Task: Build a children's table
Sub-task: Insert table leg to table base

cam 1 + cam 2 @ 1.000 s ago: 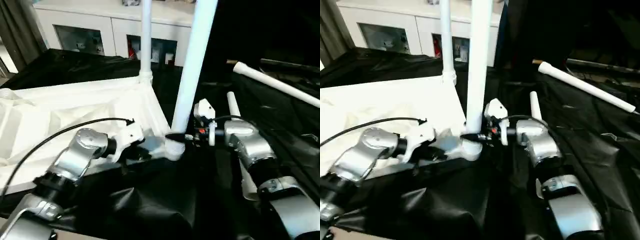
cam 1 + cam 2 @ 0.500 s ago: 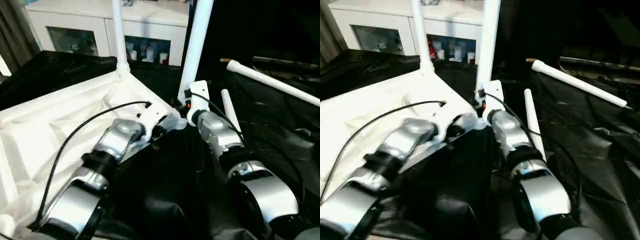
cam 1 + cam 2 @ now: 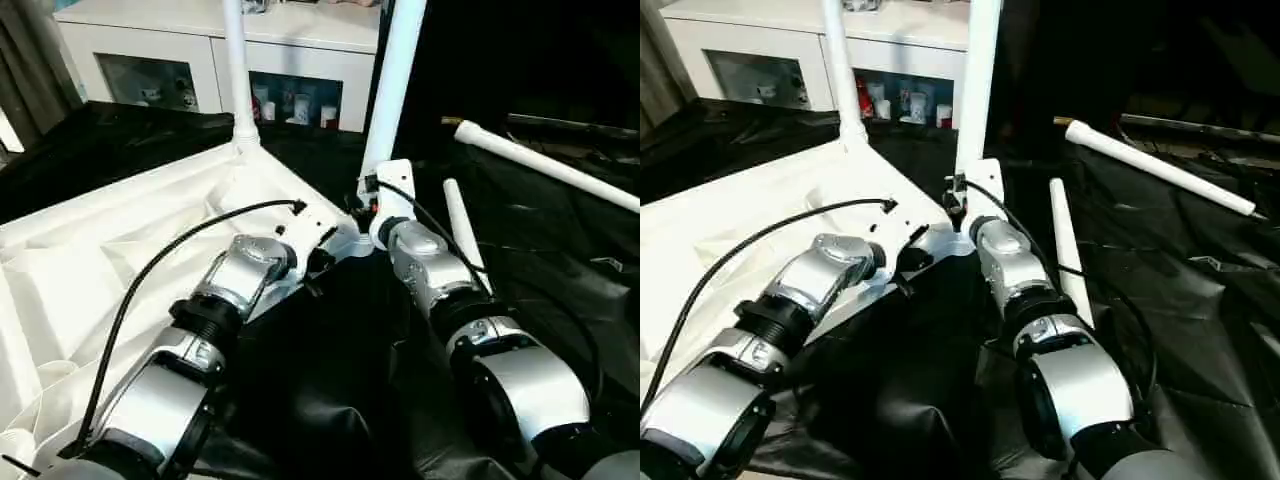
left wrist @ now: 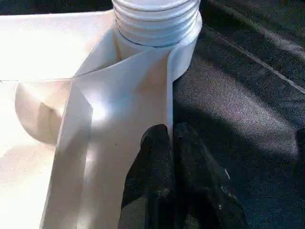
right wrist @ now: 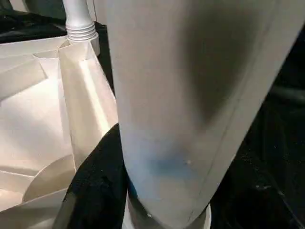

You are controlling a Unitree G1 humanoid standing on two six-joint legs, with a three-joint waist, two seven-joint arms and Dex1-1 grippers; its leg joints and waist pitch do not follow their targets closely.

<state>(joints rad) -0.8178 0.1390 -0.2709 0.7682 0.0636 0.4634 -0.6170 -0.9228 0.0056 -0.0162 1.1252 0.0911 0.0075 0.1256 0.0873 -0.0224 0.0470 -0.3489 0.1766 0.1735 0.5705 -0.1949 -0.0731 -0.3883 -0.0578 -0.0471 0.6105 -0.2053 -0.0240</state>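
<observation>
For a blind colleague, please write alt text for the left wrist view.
The left end effector, its black fingers shut, grips the rim of the white tabletop near a corner socket. A leg's ribbed end sits in that socket; black cloth lies beside.

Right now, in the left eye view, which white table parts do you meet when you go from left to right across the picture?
Tabletop, upside down → thin upright leg at its far corner → thick upright leg at the near corner → short leg lying on the black cloth → long leg lying farther right.
</observation>
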